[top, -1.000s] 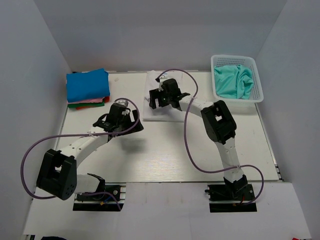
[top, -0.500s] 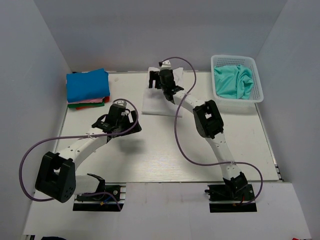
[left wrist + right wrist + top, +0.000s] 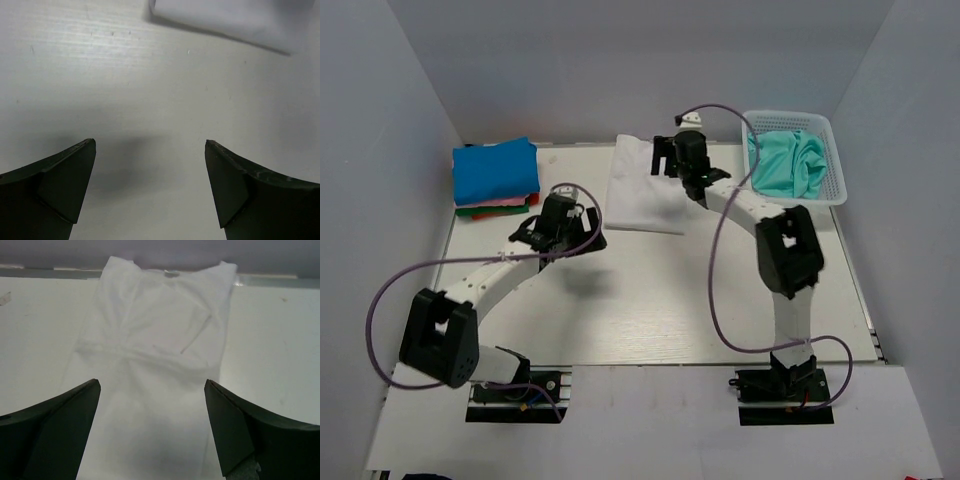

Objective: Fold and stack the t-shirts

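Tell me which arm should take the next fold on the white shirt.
Both, probably: the right pincer hangs open over the white cloth t-shirt; the left pincer, open too, faces bare white table beside it.

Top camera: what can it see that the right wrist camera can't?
Only the top camera shows the stack of folded shirts with blue on top and the white basket holding a teal shirt. Only the right wrist camera shows the creases across the white t-shirt up close. Both show that white t-shirt lying flat on the table.
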### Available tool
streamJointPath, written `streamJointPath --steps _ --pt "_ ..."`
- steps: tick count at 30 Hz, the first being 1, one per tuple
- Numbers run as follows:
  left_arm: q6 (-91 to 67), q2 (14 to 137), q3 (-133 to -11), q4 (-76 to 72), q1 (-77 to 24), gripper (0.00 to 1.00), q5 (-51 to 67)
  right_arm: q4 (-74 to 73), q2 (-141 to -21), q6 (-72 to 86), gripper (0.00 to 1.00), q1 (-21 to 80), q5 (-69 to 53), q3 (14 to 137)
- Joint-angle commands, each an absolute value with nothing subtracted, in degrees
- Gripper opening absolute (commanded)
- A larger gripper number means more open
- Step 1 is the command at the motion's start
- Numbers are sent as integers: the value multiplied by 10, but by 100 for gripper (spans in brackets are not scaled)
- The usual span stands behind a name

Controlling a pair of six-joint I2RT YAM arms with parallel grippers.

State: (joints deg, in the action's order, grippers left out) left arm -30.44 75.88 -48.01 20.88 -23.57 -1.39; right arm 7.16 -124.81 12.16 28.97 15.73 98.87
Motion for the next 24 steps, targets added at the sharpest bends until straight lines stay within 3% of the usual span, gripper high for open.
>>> streamJointPath --steps 1,4,7,16,20,24 --pt "-284 809 -550 184 -228 100 -25 42 -1100 205 90 291 193 851" --pt "-272 874 -598 178 -228 100 -18 22 -1024 248 90 287 187 726" --pt "-272 944 -648 178 -228 100 -11 -39 -993 300 90 285 137 694" --pt "-259 1084 -751 185 -222 100 -5 -92 -1049 315 90 277 33 695" --pt "-254 1107 -756 173 -222 84 -11 -94 -1086 316 90 270 11 719" --pt "-254 1132 -761 161 -222 71 -1 -89 -1114 317 82 266 6 725"
